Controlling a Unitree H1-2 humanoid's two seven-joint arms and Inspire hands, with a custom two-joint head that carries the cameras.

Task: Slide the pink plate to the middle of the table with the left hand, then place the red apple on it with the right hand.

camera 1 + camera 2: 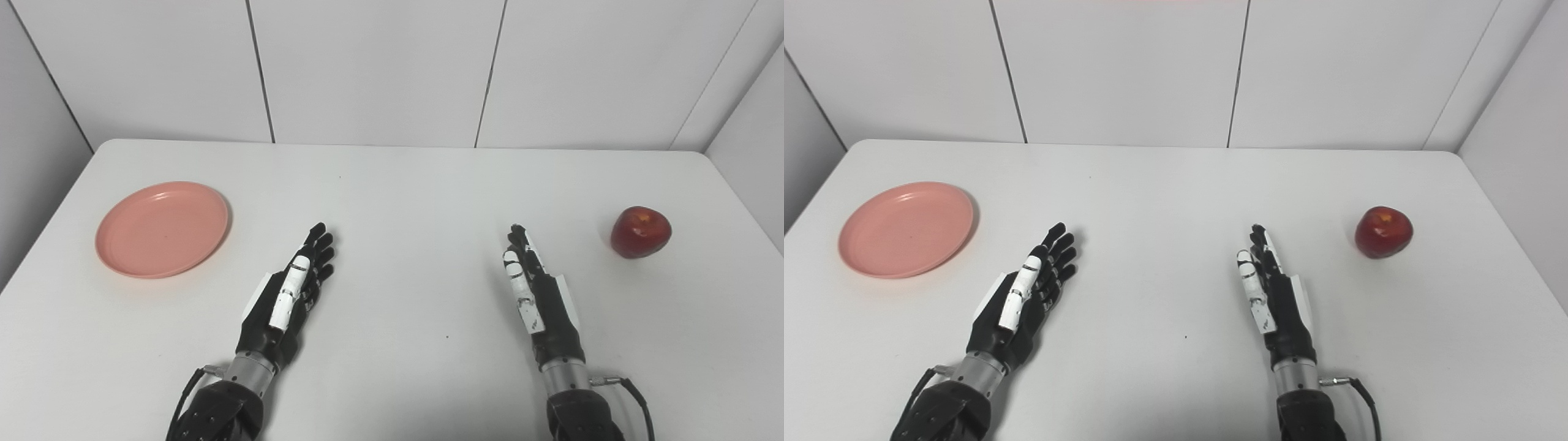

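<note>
A pink plate (162, 228) lies flat and empty on the left side of the white table (404, 184). A red apple (640, 232) stands on the right side. My left hand (293, 290) rests low over the table right of the plate, fingers straight and open, holding nothing. My right hand (534, 285) rests left of the apple, fingers straight and open, empty. Both hands are clear of the objects. In the right eye view the plate (906, 228), the apple (1383, 232), the left hand (1028, 294) and the right hand (1271, 288) stand the same way.
White wall panels (380, 67) stand behind the table's far edge, and side walls close in at left and right. The table's rounded far corners show at both sides.
</note>
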